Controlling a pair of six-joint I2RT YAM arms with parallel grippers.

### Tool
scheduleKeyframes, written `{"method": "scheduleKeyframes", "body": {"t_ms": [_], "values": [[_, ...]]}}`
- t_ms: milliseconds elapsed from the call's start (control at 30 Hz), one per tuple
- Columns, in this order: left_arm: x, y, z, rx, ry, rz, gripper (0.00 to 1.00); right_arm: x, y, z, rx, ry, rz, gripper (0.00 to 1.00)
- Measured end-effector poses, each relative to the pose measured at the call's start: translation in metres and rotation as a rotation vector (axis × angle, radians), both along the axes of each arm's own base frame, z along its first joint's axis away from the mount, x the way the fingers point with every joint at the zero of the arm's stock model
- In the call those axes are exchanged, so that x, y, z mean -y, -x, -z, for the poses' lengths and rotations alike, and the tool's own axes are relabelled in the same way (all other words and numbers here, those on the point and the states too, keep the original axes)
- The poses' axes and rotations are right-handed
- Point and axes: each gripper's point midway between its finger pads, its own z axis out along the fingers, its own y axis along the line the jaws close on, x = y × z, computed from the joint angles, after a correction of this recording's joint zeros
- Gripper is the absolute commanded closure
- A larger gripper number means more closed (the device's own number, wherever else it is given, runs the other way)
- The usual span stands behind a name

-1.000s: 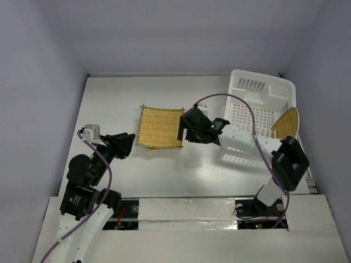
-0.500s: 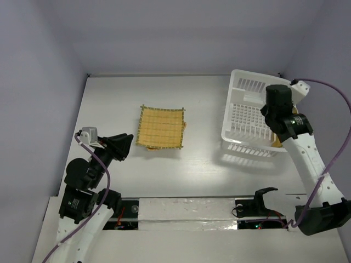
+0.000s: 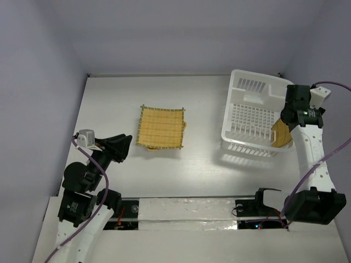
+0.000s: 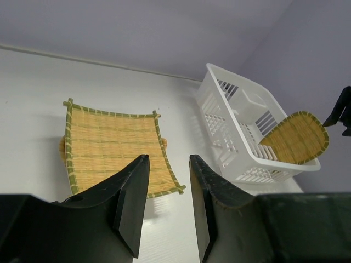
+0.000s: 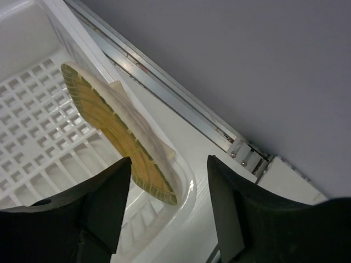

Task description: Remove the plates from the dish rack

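Note:
The white dish rack point(image 3: 241, 143) stands at the right of the table. A fan-shaped wicker plate point(image 3: 282, 135) leans upright against its right wall. A large rectangular woven plate point(image 3: 160, 127) lies flat at mid-table, with an orange edge of another plate point(image 3: 185, 126) showing under it. My right gripper point(image 3: 290, 116) is open, above the fan plate at the rack's right wall. In the right wrist view the plate point(image 5: 109, 126) sits just ahead of the left finger point(image 5: 104, 203), not gripped. My left gripper point(image 3: 125, 143) is open and empty, near the front left.
In the left wrist view the open gripper point(image 4: 168, 164) points at the rectangular plate point(image 4: 109, 142), with the rack point(image 4: 249, 164) and fan plate point(image 4: 296, 137) beyond. The enclosure's right wall and a metal rail point(image 5: 164, 93) run close behind the rack rim point(image 5: 189, 192).
My right arm swung from beside the rectangular plate over the rack to its right wall, above the fan plate. The left arm hardly moved.

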Motion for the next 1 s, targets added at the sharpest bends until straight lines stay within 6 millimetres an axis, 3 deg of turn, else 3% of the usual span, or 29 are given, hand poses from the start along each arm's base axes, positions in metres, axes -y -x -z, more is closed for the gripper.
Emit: {"method": "scheduleKeyframes", "body": {"t_ms": [367,667,1000], "values": [[-0.001,0.001,-0.001,0.008,0.003,-0.005,0.67,0.002,-0.012,0.033,-0.210,0.009,-0.077,0.59],[-0.001,0.001,-0.001,0.008,0.003,-0.005,0.67,0.007,-0.012,0.039,-0.347,0.041,-0.128,0.98],[-0.001,0.001,-0.001,0.007,0.003,-0.005,0.67,-0.003,-0.018,0.032,-0.366,0.083,-0.163,1.00]]}}
